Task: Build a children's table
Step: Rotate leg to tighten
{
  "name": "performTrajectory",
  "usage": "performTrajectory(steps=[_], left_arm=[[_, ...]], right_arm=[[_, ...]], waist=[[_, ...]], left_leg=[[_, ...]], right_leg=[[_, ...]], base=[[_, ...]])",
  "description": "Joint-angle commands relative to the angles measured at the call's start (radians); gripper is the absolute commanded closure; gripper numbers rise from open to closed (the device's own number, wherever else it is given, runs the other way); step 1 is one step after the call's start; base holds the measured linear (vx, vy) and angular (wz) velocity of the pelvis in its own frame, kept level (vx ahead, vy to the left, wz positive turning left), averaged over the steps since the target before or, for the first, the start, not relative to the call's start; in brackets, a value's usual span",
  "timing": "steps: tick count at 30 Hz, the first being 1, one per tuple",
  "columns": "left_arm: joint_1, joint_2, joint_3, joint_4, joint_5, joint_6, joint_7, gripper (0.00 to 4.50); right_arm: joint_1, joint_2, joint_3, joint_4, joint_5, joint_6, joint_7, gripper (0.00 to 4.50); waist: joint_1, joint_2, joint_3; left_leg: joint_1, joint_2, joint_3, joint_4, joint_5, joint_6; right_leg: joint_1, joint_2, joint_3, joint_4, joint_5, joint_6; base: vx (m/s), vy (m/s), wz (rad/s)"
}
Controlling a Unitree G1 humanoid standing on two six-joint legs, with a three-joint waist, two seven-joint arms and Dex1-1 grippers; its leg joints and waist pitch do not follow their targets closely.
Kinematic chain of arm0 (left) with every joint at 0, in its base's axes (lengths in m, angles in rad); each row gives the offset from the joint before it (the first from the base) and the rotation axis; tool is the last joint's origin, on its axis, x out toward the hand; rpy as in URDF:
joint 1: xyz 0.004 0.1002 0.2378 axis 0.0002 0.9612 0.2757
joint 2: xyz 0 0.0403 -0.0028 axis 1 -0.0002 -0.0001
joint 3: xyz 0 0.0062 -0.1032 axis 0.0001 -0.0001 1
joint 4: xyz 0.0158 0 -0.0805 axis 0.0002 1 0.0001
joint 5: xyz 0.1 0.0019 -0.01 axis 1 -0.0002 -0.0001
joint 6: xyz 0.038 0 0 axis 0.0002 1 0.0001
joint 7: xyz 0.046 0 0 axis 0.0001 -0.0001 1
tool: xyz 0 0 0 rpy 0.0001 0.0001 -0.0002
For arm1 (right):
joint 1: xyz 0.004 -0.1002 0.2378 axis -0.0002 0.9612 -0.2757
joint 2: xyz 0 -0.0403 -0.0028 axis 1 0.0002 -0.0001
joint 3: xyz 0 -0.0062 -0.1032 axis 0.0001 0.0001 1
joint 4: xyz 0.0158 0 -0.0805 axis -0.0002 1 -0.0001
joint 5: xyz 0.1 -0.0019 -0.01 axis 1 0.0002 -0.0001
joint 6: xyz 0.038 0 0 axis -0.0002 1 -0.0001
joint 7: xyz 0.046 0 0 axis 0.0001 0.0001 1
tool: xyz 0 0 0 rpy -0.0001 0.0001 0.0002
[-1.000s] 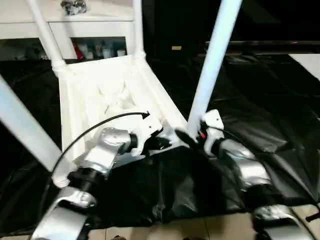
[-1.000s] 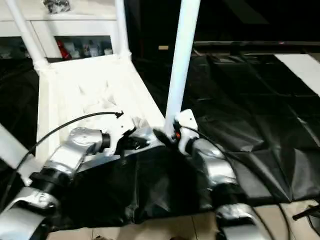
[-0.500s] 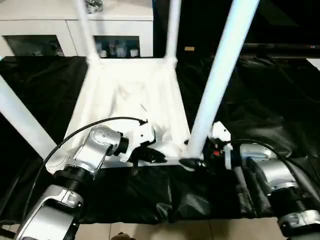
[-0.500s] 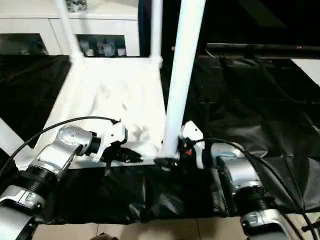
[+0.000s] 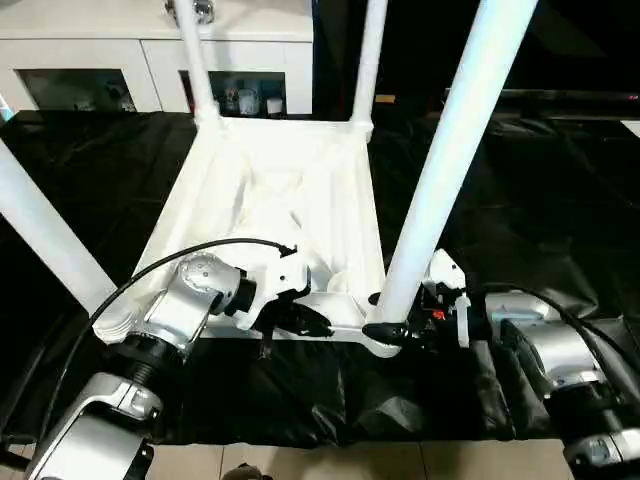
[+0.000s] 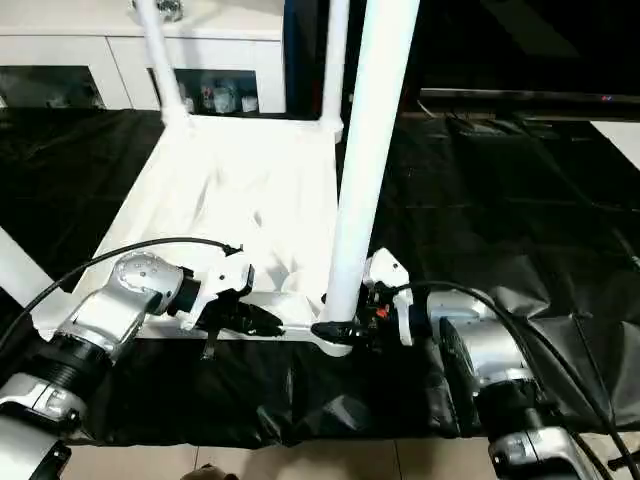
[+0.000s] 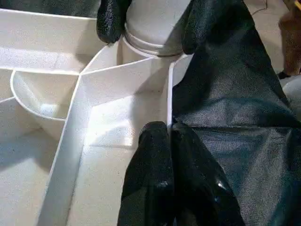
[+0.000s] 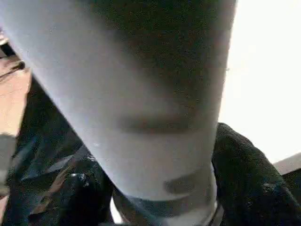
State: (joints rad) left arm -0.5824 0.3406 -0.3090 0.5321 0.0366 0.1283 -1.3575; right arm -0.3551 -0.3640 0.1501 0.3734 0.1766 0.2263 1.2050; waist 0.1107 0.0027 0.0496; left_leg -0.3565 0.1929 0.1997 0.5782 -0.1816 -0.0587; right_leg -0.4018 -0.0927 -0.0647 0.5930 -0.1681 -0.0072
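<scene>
The white children's table lies upside down, its ribbed top (image 5: 270, 200) on the black cover with all four legs standing up. My left gripper (image 5: 318, 325) is shut on the thin near rim (image 7: 168, 94) close to the near right corner socket. My right gripper (image 5: 385, 332) reaches in from the right at the foot of the near right leg (image 5: 450, 150). Its black fingers (image 8: 244, 179) press on both sides of that leg just above the socket. The left wrist view shows this same grip (image 7: 153, 23).
The black-covered work table (image 5: 560, 200) spreads out to the right and left of the white top. A white cabinet (image 5: 100, 40) with glass-fronted shelves stands behind. Light floor (image 5: 330, 462) shows past the near edge. A black cable (image 5: 200, 250) loops over my left forearm.
The camera has swung, so the whole picture has shifted. My right gripper's fingers have drawn in around the foot of the near right leg. The left gripper stays shut on the rim.
</scene>
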Motion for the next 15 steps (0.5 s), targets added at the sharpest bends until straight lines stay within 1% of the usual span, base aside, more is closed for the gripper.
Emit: performTrajectory(steps=[1,2,3,4,5,6,7,8,9,10,11,13,14,15], left_arm=[[-0.007,-0.059,0.001,-0.023,-0.007,0.008,0.102,4.50],[-0.006,-0.069,0.009,-0.022,0.001,0.021,0.141,4.50],[-0.006,-0.075,0.014,-0.023,0.006,0.030,0.165,4.50],[-0.006,-0.081,0.018,-0.022,0.008,0.036,0.181,4.50],[-0.006,-0.114,0.032,-0.023,0.021,0.065,0.264,4.50],[-0.006,-0.126,0.036,-0.026,0.026,0.077,0.293,4.50],[-0.006,-0.152,0.041,-0.033,0.034,0.104,0.342,4.50],[-0.006,-0.167,0.043,-0.037,0.037,0.121,0.366,4.50],[-0.009,-0.179,0.047,-0.037,0.041,0.130,0.391,4.50],[-0.012,-0.195,0.050,-0.039,0.044,0.137,0.417,4.50],[-0.013,-0.210,0.051,-0.043,0.046,0.143,0.437,4.50],[-0.013,-0.218,0.052,-0.046,0.046,0.146,0.447,4.50],[-0.013,-0.222,0.052,-0.048,0.046,0.147,0.452,4.50],[-0.010,-0.232,0.046,-0.058,0.044,0.150,0.455,4.50]], right_arm=[[0.014,0.075,0.050,-0.019,0.006,0.008,-0.038,1.96],[0.009,0.107,0.031,0.005,-0.009,0.001,-0.119,1.97],[0.005,0.128,0.019,0.022,-0.020,-0.005,-0.173,1.97],[0.002,0.139,0.012,0.033,-0.024,-0.006,-0.201,1.98],[-0.016,0.192,-0.021,0.079,-0.038,-0.009,-0.326,1.98],[-0.022,0.209,-0.031,0.091,-0.040,-0.007,-0.365,1.98],[-0.035,0.242,-0.048,0.115,-0.047,0.008,-0.441,1.98],[-0.042,0.260,-0.057,0.127,-0.051,0.018,-0.483,1.98],[-0.048,0.273,-0.063,0.137,-0.053,0.020,-0.512,1.99],[-0.053,0.290,-0.070,0.146,-0.054,0.021,-0.545,1.99],[-0.059,0.306,-0.077,0.156,-0.058,0.019,-0.581,1.99],[-0.062,0.314,-0.082,0.160,-0.059,0.018,-0.600,1.99],[-0.063,0.318,-0.084,0.162,-0.060,0.018,-0.610,1.99],[-0.066,0.329,-0.089,0.162,-0.063,0.013,-0.626,1.99]], waist=[[-0.007,0.003,-0.058],[-0.011,-0.003,-0.056],[-0.016,-0.001,-0.054],[-0.020,0.000,-0.053],[-0.027,-0.007,-0.050],[-0.031,-0.004,-0.050],[-0.040,-0.010,-0.047],[-0.048,-0.010,-0.047],[-0.057,-0.009,-0.047],[-0.062,-0.010,-0.049],[-0.064,-0.010,-0.049],[-0.067,-0.009,-0.051],[-0.069,-0.008,-0.049],[-0.070,-0.012,-0.049]], left_leg=[[0.012,0.041,-0.018,-0.072,-0.285,0.014],[0.013,0.041,-0.019,-0.074,-0.299,0.008],[0.016,0.039,-0.022,-0.075,-0.317,-0.004],[0.015,0.038,-0.025,-0.076,-0.328,-0.009],[0.014,0.037,-0.026,-0.077,-0.344,-0.013],[0.018,0.037,-0.027,-0.077,-0.351,-0.017],[0.013,0.034,-0.033,-0.078,-0.364,-0.022],[0.011,0.032,-0.037,-0.079,-0.370,-0.027],[0.012,0.031,-0.039,-0.079,-0.378,-0.023],[0.010,0.031,-0.040,-0.079,-0.378,-0.015],[0.009,0.031,-0.039,-0.080,-0.375,-0.012],[0.010,0.031,-0.038,-0.082,-0.368,-0.003],[0.012,0.031,-0.035,-0.082,-0.375,0.001],[0.014,0.031,-0.034,-0.080,-0.381,0.005]], right_leg=[[0.041,-0.054,0.040,-0.075,-0.304,-0.214],[0.039,-0.056,0.041,-0.080,-0.346,-0.201],[0.035,-0.059,0.041,-0.085,-0.399,-0.186],[0.035,-0.059,0.040,-0.087,-0.427,-0.178],[0.034,-0.060,0.038,-0.093,-0.479,-0.157],[0.030,-0.060,0.038,-0.095,-0.500,-0.151],[0.033,-0.061,0.032,-0.099,-0.557,-0.130],[0.034,-0.062,0.028,-0.105,-0.604,-0.104],[0.032,-0.062,0.026,-0.112,-0.623,-0.091],[0.034,-0.061,0.024,-0.115,-0.612,-0.086],[0.033,-0.061,0.025,-0.115,-0.599,-0.087],[0.034,-0.058,0.024,-0.114,-0.555,-0.098],[0.028,-0.056,0.027,-0.115,-0.539,-0.106],[0.027,-0.055,0.028,-0.115,-0.533,-0.112]], base=[[0.000,0.000,0.00],[0.000,0.000,0.00],[0.000,0.000,0.00],[0.000,0.000,0.00],[0.000,0.000,0.00],[0.000,0.000,0.00],[0.000,0.000,0.00],[0.000,0.000,0.00],[0.000,0.000,0.00],[0.000,0.000,0.00],[0.000,0.000,0.00],[0.000,0.000,0.00],[0.000,0.000,0.00],[0.000,0.000,0.00]])
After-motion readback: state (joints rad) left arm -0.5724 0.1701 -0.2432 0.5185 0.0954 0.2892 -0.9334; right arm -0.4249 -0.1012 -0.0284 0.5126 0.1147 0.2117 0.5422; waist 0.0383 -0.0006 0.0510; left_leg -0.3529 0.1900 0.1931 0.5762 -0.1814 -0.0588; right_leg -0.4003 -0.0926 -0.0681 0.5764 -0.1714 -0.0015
